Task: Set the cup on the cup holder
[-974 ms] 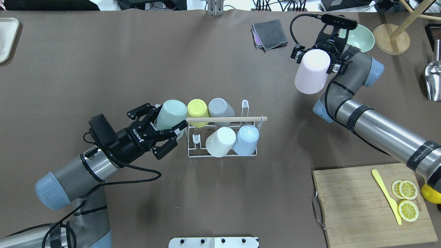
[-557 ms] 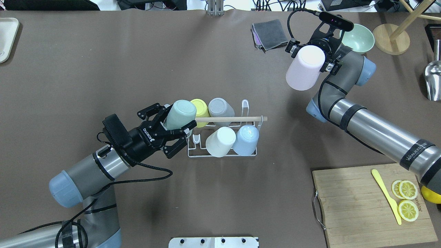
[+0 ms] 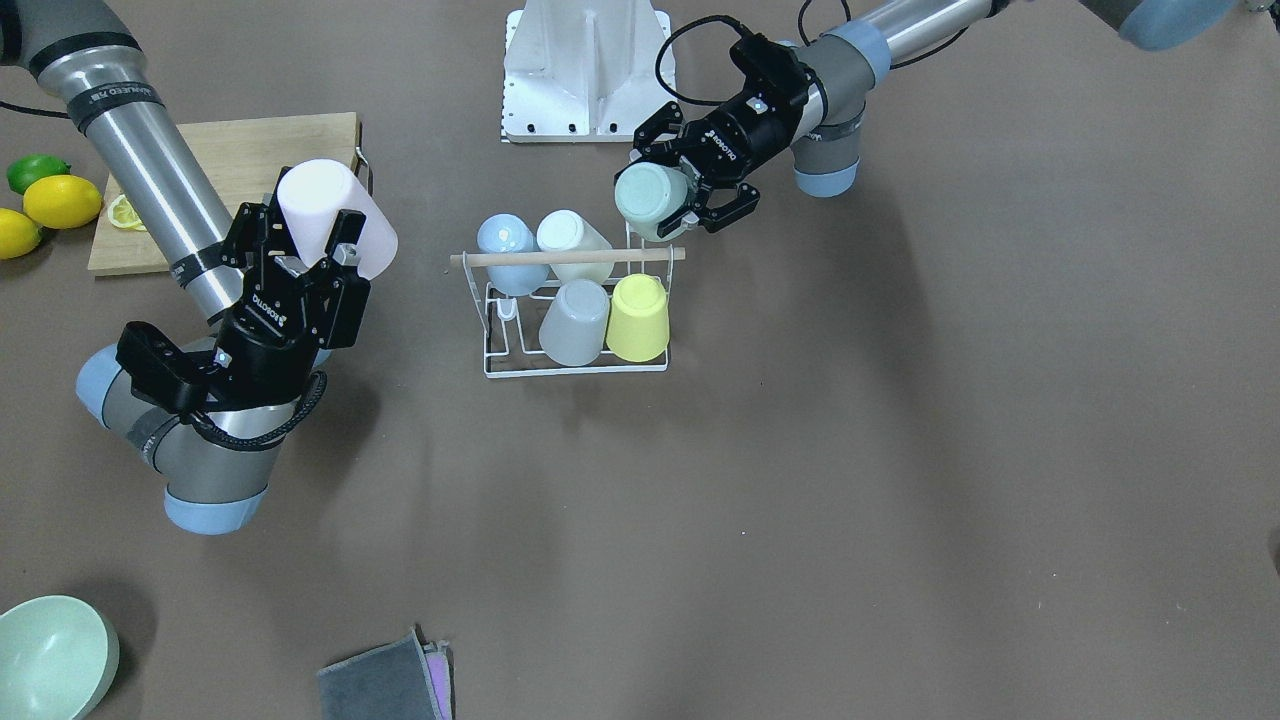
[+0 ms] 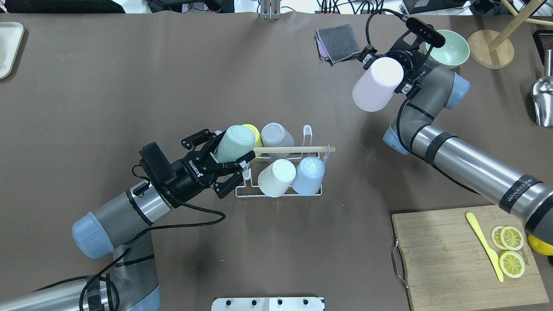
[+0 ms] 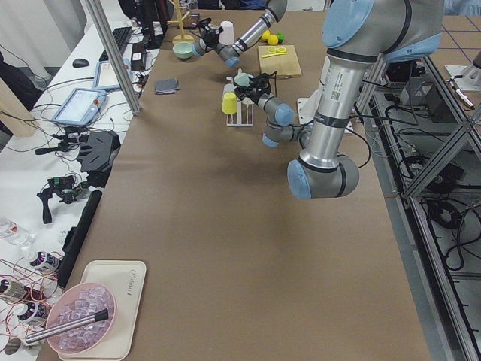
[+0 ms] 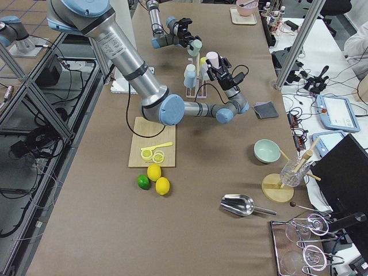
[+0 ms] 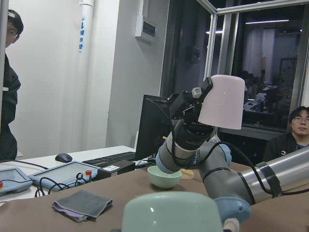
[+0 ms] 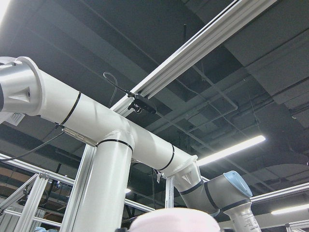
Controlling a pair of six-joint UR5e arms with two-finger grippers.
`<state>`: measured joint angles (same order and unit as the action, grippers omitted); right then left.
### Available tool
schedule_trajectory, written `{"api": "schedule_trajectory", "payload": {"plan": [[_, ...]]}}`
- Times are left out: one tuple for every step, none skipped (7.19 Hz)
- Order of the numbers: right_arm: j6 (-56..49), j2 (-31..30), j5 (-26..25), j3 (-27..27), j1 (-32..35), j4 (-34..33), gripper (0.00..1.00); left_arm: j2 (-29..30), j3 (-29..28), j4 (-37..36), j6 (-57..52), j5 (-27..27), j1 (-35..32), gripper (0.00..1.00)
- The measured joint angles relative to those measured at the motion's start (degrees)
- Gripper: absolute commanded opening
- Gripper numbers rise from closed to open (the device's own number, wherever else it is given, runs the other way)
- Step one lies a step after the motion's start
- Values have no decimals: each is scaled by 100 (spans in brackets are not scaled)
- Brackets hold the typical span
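The cup holder (image 4: 278,195) is a white wire rack with a wooden rod (image 4: 298,149) across its top. It holds a yellow (image 4: 249,128), a grey (image 4: 276,135), a white (image 4: 276,177) and a blue cup (image 4: 308,175), all upside down. My left gripper (image 4: 231,152) is shut on a mint green cup (image 4: 235,142), tilted over the rack's left end, its base over the rod's tip. My right gripper (image 4: 387,72) is shut on a pink cup (image 4: 373,88), held high and bottom-up, far right of the rack. In the front-facing view the mint cup (image 3: 645,195) is just behind the rod (image 3: 570,257).
A wooden cutting board (image 4: 449,259) with lemon slices and a yellow knife lies front right. A grey cloth (image 4: 339,43), a green bowl (image 4: 453,48), a wooden stand (image 4: 490,48) and a metal scoop (image 4: 543,101) are at the back right. A tray (image 4: 7,47) is at the far left.
My left gripper has carried the mint cup to the right, over the rack's left end and in front of the yellow cup. My right gripper has moved the pink cup left and slightly farther back.
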<state>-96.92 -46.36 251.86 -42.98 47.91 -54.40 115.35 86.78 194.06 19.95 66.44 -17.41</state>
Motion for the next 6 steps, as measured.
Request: {"api": "schedule_trajectory", "payload": {"plan": [[-50, 63, -3, 68, -43, -15, 2, 19, -8, -3, 0, -1, 25, 0], [-85, 160, -7, 123, -59, -86, 2, 24, -21, -4, 0, -9, 74, 0], [-119, 248, -18, 147, -60, -224, 2, 24, -39, -2, 0, -23, 128, 0], [-142, 307, -38, 157, -62, -376, 2, 23, -54, -3, 0, -38, 178, 0], [-165, 343, -58, 180, -61, -502, 2, 24, -72, -5, 0, -47, 210, 0], [-209, 381, -92, 216, -59, -628, 2, 28, -89, -2, 0, -50, 228, 0]]}}
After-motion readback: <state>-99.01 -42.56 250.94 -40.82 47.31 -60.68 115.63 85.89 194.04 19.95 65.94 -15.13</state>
